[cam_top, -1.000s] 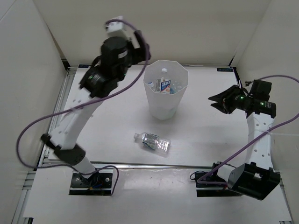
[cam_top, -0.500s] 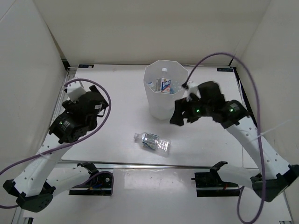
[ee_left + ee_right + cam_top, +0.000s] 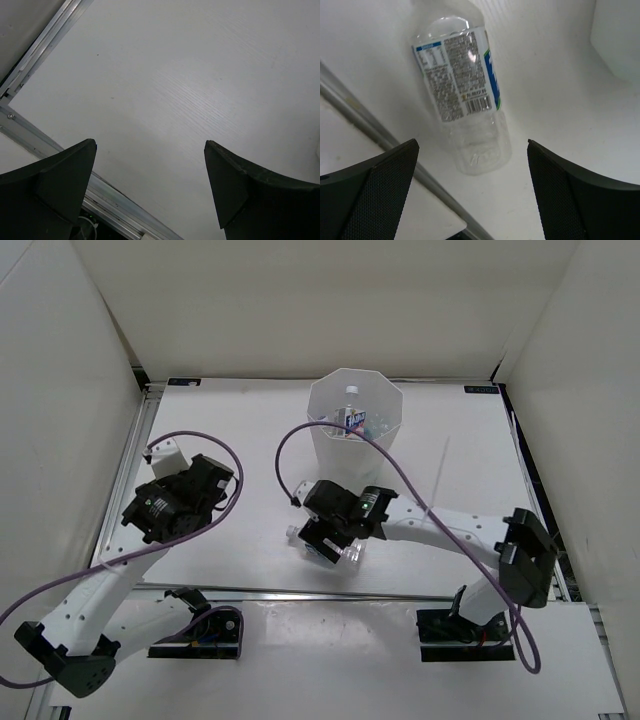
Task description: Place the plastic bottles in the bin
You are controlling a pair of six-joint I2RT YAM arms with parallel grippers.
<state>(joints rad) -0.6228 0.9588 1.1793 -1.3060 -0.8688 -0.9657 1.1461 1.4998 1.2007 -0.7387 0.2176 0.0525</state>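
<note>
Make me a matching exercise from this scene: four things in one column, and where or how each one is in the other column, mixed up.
1. bin
2. loose bottle
3. left gripper
4. right gripper

a. open over bare table
b. lying on its side
c. upright, with bottles inside
d. open above the loose bottle

Pairs: 1-c, 2-b, 3-a, 4-d
</note>
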